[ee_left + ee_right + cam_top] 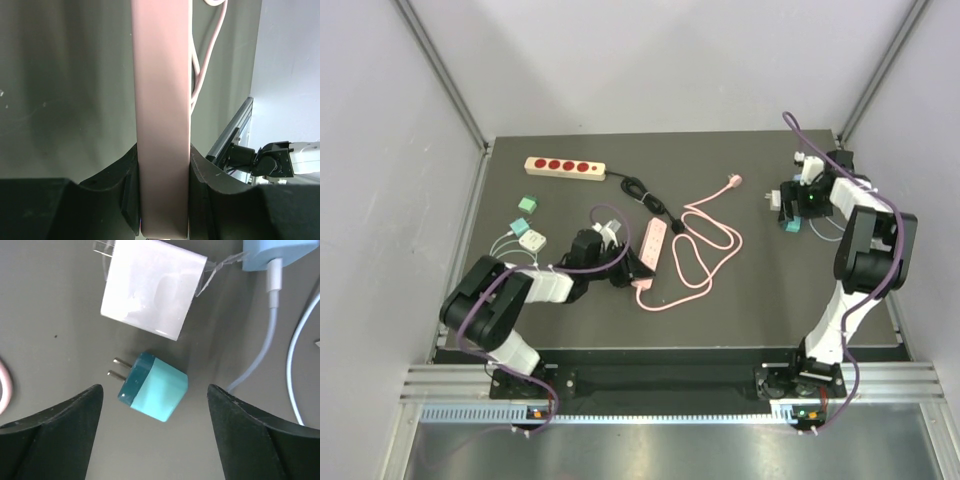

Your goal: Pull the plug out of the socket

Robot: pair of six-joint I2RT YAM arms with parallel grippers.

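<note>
L gripper tight on pink strip, R gripper wide

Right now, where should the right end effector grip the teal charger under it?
Grip the teal charger across the flat sides of its pale body, coming straight down, wrist turned to match its diagonal lie. Prongs stick out of its dark end; stay off that.

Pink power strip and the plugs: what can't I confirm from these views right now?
- Socket face: left wrist view shows only a plain side of the pink power strip.
- Top view: sockets too small; the left hand hides part of it.
- Blue charger: cut off by the right wrist view's top edge.
</note>
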